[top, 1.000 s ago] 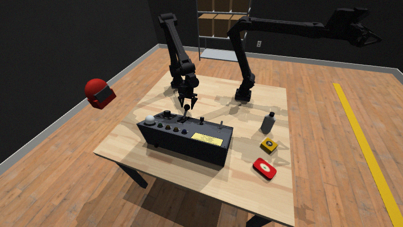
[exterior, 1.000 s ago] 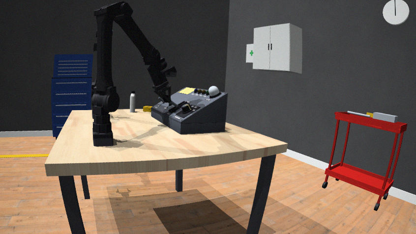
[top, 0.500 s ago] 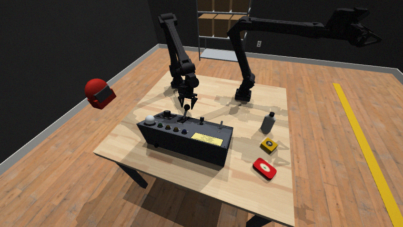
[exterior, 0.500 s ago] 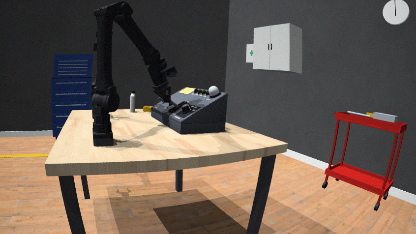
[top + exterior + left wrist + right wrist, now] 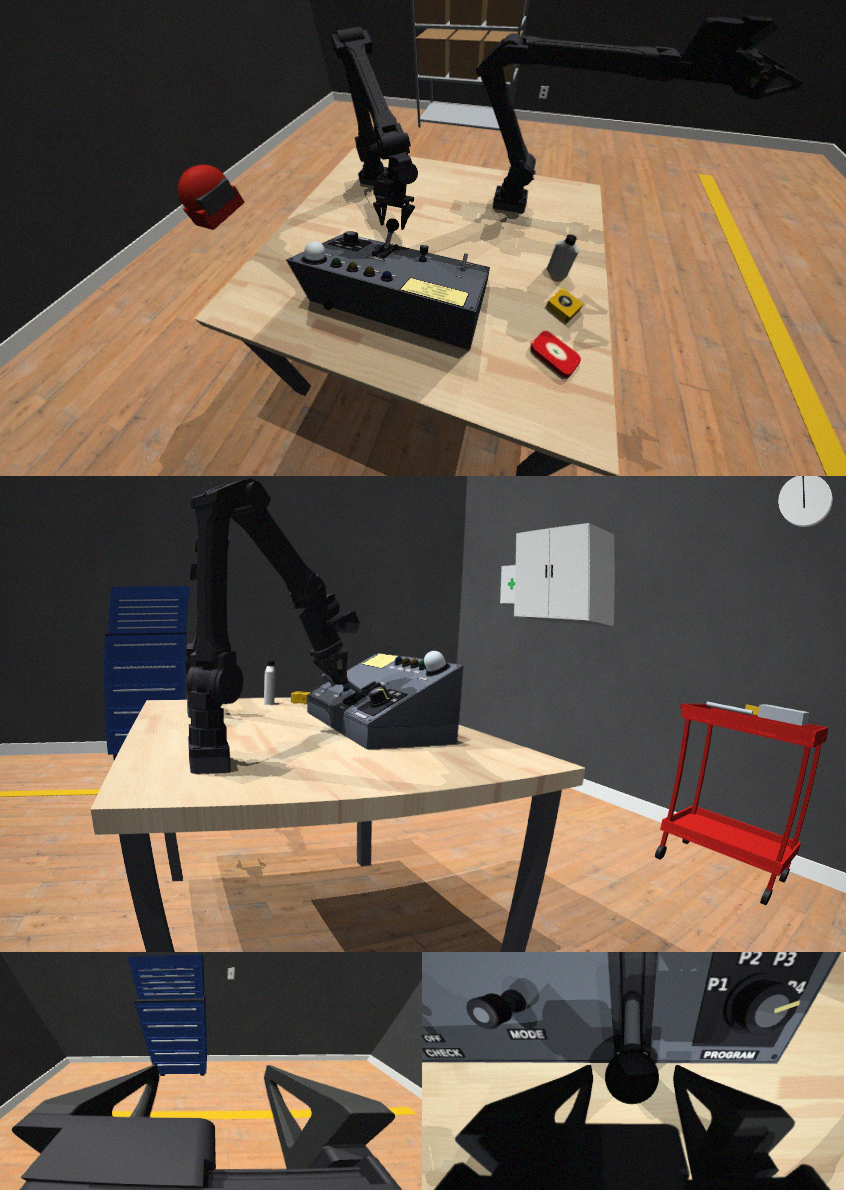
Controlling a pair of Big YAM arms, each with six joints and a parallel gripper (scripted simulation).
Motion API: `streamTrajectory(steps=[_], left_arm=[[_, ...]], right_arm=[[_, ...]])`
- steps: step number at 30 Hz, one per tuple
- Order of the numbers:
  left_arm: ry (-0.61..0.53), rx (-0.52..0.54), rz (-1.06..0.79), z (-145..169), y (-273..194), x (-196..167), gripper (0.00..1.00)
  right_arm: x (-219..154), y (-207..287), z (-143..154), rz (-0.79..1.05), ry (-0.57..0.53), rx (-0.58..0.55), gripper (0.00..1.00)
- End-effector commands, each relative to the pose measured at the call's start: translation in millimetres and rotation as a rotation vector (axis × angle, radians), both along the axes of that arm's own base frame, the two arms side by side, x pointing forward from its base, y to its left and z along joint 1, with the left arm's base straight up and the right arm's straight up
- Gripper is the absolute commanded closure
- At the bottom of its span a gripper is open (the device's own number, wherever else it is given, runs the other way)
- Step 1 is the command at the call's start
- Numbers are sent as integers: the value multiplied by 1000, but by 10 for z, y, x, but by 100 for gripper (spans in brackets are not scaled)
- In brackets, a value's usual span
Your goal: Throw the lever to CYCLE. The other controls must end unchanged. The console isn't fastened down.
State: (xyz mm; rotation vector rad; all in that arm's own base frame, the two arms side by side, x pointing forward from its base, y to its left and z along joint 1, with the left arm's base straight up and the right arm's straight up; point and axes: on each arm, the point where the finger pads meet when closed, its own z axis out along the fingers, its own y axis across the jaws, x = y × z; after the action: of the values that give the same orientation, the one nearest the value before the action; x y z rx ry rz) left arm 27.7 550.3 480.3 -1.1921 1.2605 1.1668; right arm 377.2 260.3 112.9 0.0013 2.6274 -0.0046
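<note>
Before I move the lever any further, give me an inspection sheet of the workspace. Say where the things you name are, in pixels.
Surface: pale wooden table [image 5: 449,384] [image 5: 337,810], shadows across it.
Job's things: dark grey sloped console [image 5: 384,310] [image 5: 414,724]; black ball-topped lever [image 5: 392,224] [image 5: 632,1077] between the right claw's fingers, a gap showing each side.
Clutter: grey bottle with black cap [image 5: 562,260] [image 5: 269,684], yellow box [image 5: 564,304] [image 5: 299,697] and red rounded case [image 5: 555,353], all off the console's side.
Grippers: right claw [image 5: 393,217] [image 5: 633,1069] open around the ball; left claw [image 5: 789,82] [image 5: 212,1069] open, away from the table.
Cables: nothing seen.
Surroundings: blue drawer cabinet [image 5: 146,659] [image 5: 175,1027], red cart [image 5: 754,730].

Between the earlier top and exterior pictures and now, any shift of the right gripper [image 5: 393,226] [image 5: 343,684] [image 5: 634,1067] at the lever [image 5: 389,236] [image 5: 632,1077] is too small to tell.
</note>
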Motion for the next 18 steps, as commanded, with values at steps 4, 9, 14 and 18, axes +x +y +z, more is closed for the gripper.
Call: streamTrajectory(steps=[4,9,14,18], left_arm=[[-10,30,9,203,-58,-66,0],[-10,30,9,203,-58,-66,0],[-10,30,9,203,-58,-66,0],[-10,30,9,203,-58,-66,0]], right_arm=[[57,29,21,1,-18,16,100],[71,31,39,-1,-24,15,100],[74,29,43,-2,-25,15,100],[77,27,46,-3,-27,15,100]])
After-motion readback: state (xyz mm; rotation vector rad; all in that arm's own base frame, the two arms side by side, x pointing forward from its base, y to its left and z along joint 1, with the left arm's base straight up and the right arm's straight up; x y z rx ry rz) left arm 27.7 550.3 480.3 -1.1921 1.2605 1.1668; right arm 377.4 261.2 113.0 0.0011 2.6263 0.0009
